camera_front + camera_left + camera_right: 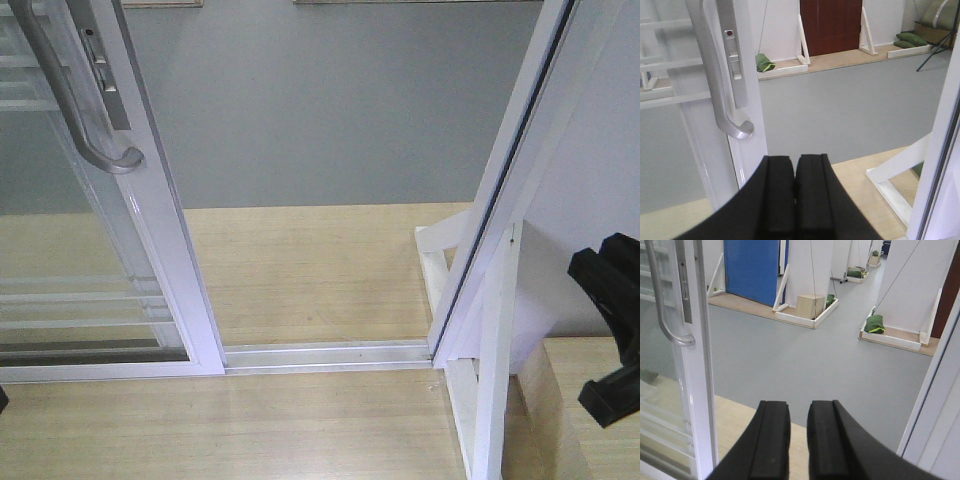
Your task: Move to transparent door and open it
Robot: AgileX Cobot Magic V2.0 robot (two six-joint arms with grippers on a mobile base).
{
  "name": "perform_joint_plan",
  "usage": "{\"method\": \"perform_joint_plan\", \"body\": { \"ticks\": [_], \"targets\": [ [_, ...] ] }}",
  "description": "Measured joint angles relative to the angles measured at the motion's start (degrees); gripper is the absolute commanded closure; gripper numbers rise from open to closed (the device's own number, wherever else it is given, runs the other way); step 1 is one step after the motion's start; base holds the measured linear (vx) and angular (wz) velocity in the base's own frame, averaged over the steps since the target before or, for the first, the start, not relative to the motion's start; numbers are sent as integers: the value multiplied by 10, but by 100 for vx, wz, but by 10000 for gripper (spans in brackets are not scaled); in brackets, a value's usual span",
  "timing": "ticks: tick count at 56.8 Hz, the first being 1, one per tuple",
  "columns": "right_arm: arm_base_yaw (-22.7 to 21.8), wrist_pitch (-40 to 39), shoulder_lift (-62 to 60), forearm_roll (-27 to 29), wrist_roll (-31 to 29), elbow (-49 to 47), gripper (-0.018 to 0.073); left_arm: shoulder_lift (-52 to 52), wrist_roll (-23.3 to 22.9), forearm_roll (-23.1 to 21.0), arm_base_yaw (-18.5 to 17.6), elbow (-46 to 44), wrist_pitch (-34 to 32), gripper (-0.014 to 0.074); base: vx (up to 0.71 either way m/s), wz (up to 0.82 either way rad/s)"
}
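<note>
Nearest the lenses are two black pincers: the left pincer [795,200] has its pads pressed together on nothing, and the right pincer [798,440] is narrowly parted, also empty. Beyond them, one transparent door [150,200] stands slid to the left of the open gap, its single curved silver handle [75,100] near the frame edge. Farther past the door, both wrist views show one dark red door [832,25], and only the right wrist view one blue door [751,270].
</note>
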Motion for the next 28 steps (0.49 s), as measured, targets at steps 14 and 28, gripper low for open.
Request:
{"method": "perform_joint_plan", "body": {
  "ticks": [14,28],
  "targets": [
    [0,35,-22,0,0,5,344,-1,0,0,0,0,6,603,0,0],
    [0,60,-22,0,0,5,344,-1,0,1,0,0,8,603,0,0]
  ]
}}
